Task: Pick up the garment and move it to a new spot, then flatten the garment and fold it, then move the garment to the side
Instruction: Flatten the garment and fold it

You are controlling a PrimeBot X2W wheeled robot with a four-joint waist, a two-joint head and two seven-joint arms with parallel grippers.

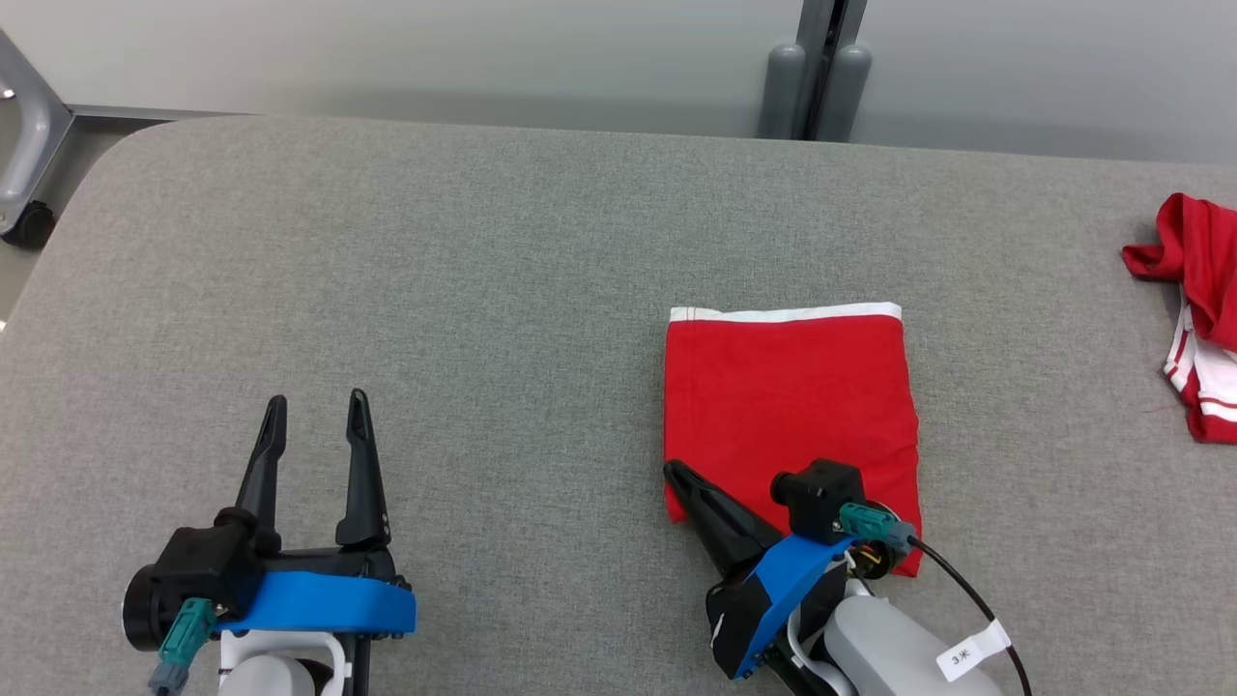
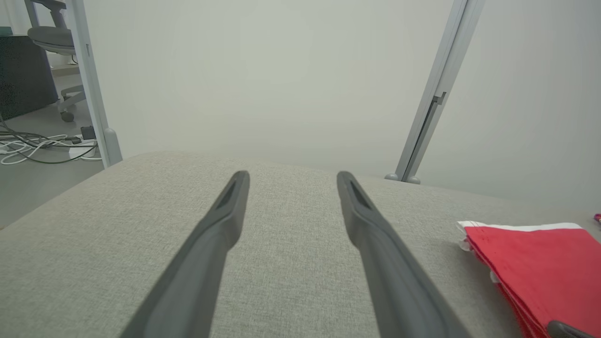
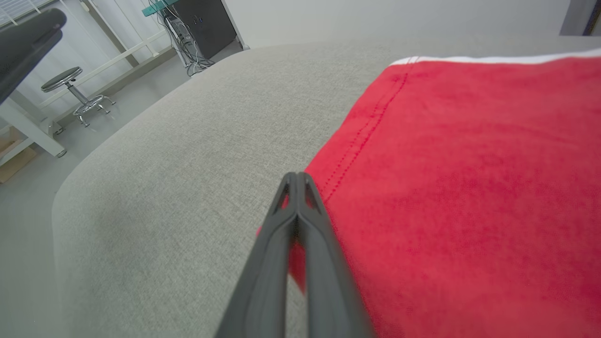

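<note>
A grey fabric-covered table (image 1: 483, 290) bears a folded red garment with a white band (image 1: 788, 406). Well to the right of it lies a crumpled red-and-white cloth (image 1: 1203, 309). The right gripper (image 1: 675, 472) rests at the garment's near left corner, fingers pressed together; whether cloth is pinched cannot be told. Well left of the garment, the left gripper (image 1: 319, 398) hovers spread wide, holding nothing.

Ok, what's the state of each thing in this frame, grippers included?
folded red garment: folded into a flat rectangle, lying on the table, white band along its far edge.
second red garment: crumpled, not folded, on the table's right side.
left gripper: open, empty, over bare table.
right gripper: shut on the folded red garment's near left corner.
</note>
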